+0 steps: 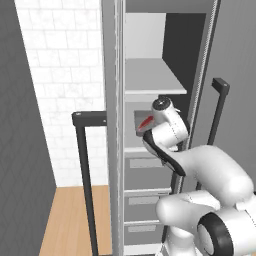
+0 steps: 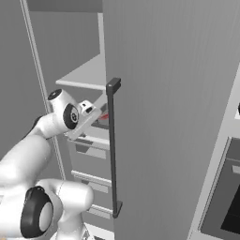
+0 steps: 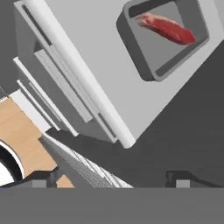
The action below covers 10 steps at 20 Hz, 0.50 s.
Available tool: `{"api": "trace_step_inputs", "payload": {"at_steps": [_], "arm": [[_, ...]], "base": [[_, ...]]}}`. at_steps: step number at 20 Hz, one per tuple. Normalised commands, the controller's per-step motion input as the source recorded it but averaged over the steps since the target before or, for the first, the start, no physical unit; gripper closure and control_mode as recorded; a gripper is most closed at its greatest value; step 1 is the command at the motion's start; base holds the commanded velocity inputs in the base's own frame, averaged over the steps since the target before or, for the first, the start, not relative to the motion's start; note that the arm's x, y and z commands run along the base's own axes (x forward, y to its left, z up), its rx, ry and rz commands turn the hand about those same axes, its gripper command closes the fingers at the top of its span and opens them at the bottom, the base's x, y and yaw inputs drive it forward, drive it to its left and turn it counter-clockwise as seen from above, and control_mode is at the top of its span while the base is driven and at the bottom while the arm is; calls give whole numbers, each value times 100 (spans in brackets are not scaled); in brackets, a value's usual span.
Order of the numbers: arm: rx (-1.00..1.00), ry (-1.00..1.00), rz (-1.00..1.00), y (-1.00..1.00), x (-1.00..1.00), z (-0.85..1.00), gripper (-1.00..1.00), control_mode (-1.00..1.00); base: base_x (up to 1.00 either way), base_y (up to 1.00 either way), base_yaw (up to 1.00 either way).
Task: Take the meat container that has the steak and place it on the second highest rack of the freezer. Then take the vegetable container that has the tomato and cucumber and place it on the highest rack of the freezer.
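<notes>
The meat container, a shallow dark-grey tray, rests on the second highest rack of the freezer. The steak, a red strip, lies inside it. From the left base view the meat container and steak peek out beside the white hand. My gripper is open with nothing between its fingertips, pulled back from the tray and apart from it. The highest rack is bare above. The vegetable container, tomato and cucumber are out of view.
The freezer door stands open on the left with its long black bar handle. Grey drawers sit below the racks. Another black handle stands to the right on a closed door. An oven is at far right.
</notes>
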Motion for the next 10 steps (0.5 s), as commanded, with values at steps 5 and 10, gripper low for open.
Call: {"api": "trace_step_inputs", "payload": {"at_steps": [5,10], "arm": [[22,-12,-39,-11,-80,21,-100,-100],[32,-18,-41,-19,-82,17,-100,-100]], "base": [[0,0,0],[0,0,0]]}}
